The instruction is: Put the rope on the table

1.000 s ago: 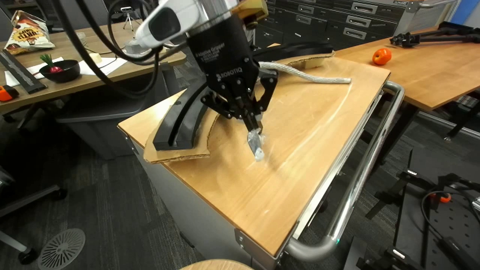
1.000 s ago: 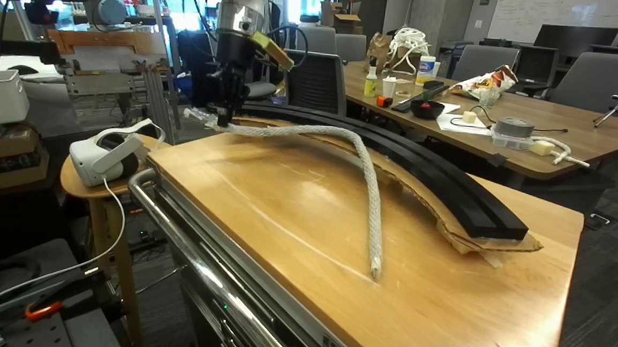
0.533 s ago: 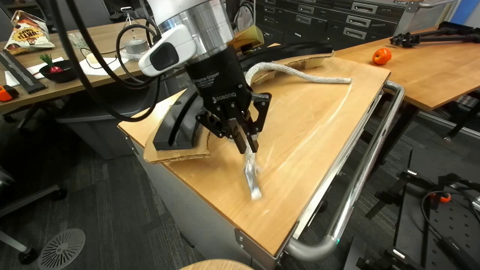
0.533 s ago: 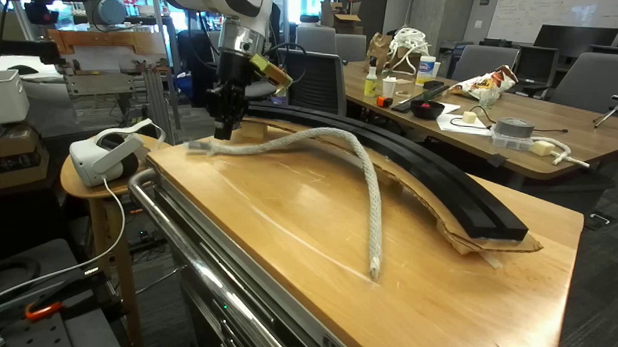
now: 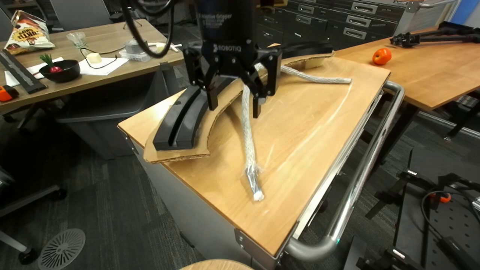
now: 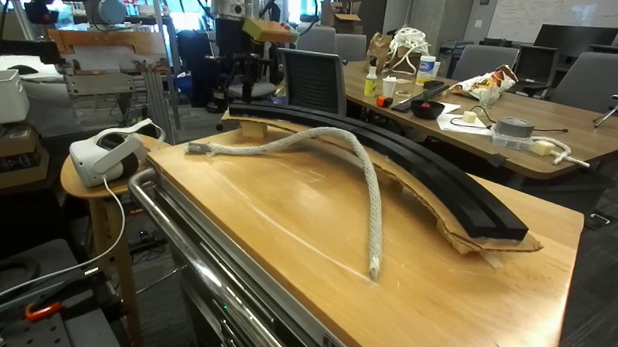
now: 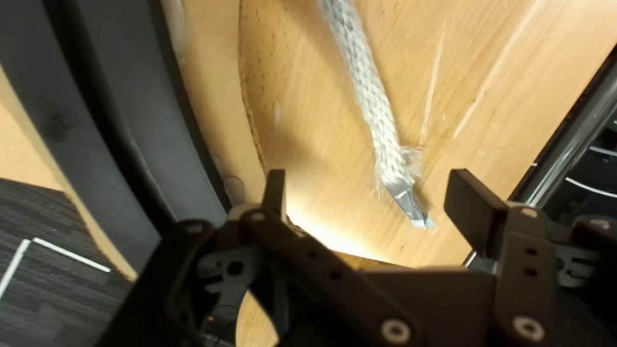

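The hand point(image 5: 234, 108) hangs well above the bench point(image 5: 225, 180), its two fingers spread wide and clear of the rope point(image 5: 249, 138). On its body "ROBOTIQ" reads plainly, the lettering above it only faintly; in an exterior view it is a dark shape, hard to make out, and the arm point(image 6: 236, 0) is cut off at the top.

The rope lies in a bend on the bench, one end wrapped in grey tape point(image 5: 253, 180); the hand hides part of it in an exterior view, and the wrist view cuts it off. Beside it a wide black curved strip point(image 5: 180, 116) sits on cardboard point(image 5: 202, 148); whether rope and cardboard touch cannot be told. A metal rail point(image 5: 366, 165) follows the bench's edge.

Farther out, a second bench point(image 5: 108, 35) carries a black bowl point(image 5: 65, 77) and a snack bag point(image 5: 30, 35) with partly legible lettering. In an exterior view a white headset point(image 6: 92, 160) rests on a stool point(image 6: 75, 184).
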`<state>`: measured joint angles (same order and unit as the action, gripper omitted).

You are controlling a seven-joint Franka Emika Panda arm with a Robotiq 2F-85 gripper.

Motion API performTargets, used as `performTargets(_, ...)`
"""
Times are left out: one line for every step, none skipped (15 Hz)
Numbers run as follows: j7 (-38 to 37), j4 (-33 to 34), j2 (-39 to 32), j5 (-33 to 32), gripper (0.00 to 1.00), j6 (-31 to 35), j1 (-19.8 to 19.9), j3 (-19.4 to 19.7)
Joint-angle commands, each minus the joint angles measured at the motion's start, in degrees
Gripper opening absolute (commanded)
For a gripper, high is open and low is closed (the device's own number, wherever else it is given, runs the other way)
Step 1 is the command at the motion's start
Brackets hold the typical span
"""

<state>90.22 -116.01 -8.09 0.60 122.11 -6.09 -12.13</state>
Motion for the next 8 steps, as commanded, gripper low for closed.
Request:
performTargets(-2.4, -12.7, 14.4, 3.3, 1.00, 6.6, 1.2, 2.3)
performTargets(-1.4, -4.8, 6.1, 1.3, 1.00, 2.5, -0.2, 2.0)
performTargets(-1.5, -6.3, 8.2, 1.3, 1.00, 2.5, -0.3, 2.5)
performTargets(-1.5, -6.5, 8.7, 1.3, 1.00, 2.3, -0.3, 2.7)
performTargets(-1.5, -6.4, 8.3, 1.3, 1.00, 2.3, -0.3, 2.6)
performTargets(-5.3, -5.8, 7.0, -1.2, 1.00, 3.7, -0.6, 2.4)
performTargets(-9.5, -5.5, 6.0, -4.4, 0.99, 5.5, -0.9, 2.3)
performTargets(-12.3, -5.0, 5.3, -6.6, 1.00, 5.6, -0.8, 2.5)
